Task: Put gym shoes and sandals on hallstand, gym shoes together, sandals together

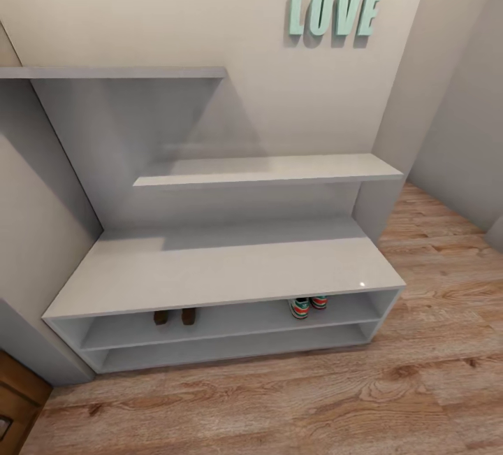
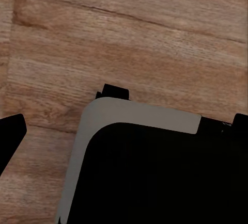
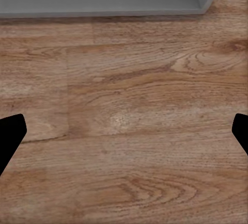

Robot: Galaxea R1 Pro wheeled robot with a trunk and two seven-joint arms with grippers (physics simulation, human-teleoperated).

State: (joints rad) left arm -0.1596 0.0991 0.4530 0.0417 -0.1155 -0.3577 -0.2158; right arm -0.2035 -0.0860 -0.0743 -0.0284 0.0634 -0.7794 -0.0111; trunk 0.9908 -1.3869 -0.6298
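All four shoes look shelved; both claws hang spread and empty over the floor.

The sandals (image 1: 175, 316) sit side by side on the shoe rack's (image 1: 230, 270) upper open tier, the gym shoes (image 1: 308, 306) paired well to their right. Right gripper (image 3: 124, 131) and left gripper (image 2: 124, 131) hold nothing above the wood floor (image 1: 293, 406). I'd judge the task nearly finished; next is only a check.

Hallstand (image 1: 230, 270) top bare; sandals (image 1: 175, 316) and gym shoes (image 1: 308, 305) occupy the tier beneath
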